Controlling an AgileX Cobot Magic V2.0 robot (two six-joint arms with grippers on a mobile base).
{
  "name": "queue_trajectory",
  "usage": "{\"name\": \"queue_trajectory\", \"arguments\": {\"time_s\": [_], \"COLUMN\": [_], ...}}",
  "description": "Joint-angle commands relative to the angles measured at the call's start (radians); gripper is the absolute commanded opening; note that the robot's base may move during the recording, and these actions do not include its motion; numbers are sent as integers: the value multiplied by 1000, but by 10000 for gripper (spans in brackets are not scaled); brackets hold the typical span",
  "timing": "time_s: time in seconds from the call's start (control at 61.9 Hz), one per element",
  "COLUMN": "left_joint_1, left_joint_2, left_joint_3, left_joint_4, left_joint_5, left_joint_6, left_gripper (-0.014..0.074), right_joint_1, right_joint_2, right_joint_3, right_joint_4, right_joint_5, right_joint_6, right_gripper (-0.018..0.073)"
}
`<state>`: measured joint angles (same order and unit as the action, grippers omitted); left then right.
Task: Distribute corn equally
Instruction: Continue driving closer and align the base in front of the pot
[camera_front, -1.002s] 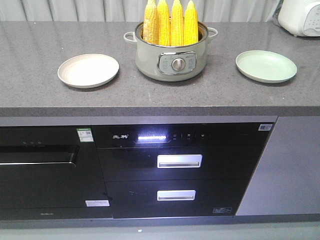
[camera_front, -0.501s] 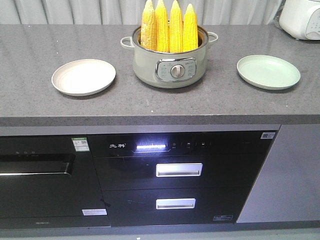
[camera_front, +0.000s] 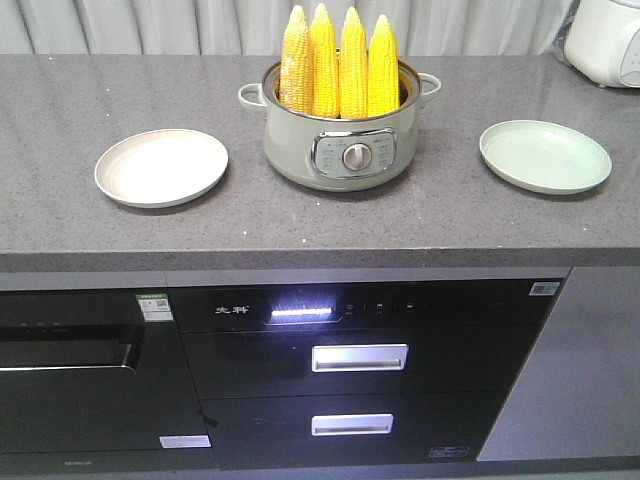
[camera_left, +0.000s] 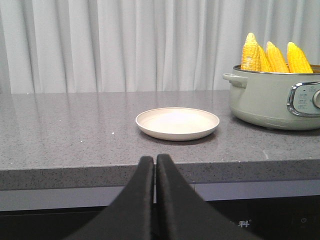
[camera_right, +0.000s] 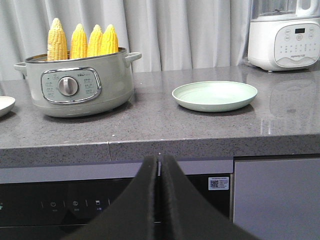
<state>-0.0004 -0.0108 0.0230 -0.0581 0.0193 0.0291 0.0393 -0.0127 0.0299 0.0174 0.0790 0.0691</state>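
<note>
Several yellow cobs of corn (camera_front: 339, 61) stand upright, tips up, in a pale green electric pot (camera_front: 340, 140) at the middle of the counter. A cream plate (camera_front: 161, 166) lies to its left and a mint-green plate (camera_front: 545, 155) to its right; both are bare. The left wrist view has the cream plate (camera_left: 177, 123) ahead, with the pot (camera_left: 272, 102) and corn (camera_left: 272, 55) at right. My left gripper (camera_left: 154, 159) is shut, below the counter's front edge. My right gripper (camera_right: 159, 158) is shut too, facing the pot (camera_right: 77, 87), the corn (camera_right: 82, 40) and the green plate (camera_right: 215, 95).
The grey stone counter (camera_front: 300, 220) ends in a front edge above black built-in appliances with drawer handles (camera_front: 358, 356). A white appliance (camera_right: 284, 37) stands at the back right corner. Pale curtains (camera_left: 125, 45) hang behind the counter.
The front view has shifted: the counter, pot and plates sit lower and slightly larger in the frame than a second ago. Nothing on the counter has moved.
</note>
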Motion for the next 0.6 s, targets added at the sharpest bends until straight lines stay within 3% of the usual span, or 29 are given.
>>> {"name": "queue_trajectory", "arguments": {"time_s": [0.0, 0.582], "left_joint_1": [-5, -5], "left_joint_2": [-15, -15], "left_joint_3": [13, 13], "left_joint_4": [-2, -2], "left_joint_5": [-70, -70], "left_joint_6": [-7, -7], "left_gripper": [-7, -7], "right_joint_1": [-5, -5], "right_joint_2": [-3, -3], "right_joint_3": [10, 10], "right_joint_4": [-8, -8], "right_joint_5": [-79, -79], "right_joint_6": [-6, -6], "right_gripper": [-2, -2]}}
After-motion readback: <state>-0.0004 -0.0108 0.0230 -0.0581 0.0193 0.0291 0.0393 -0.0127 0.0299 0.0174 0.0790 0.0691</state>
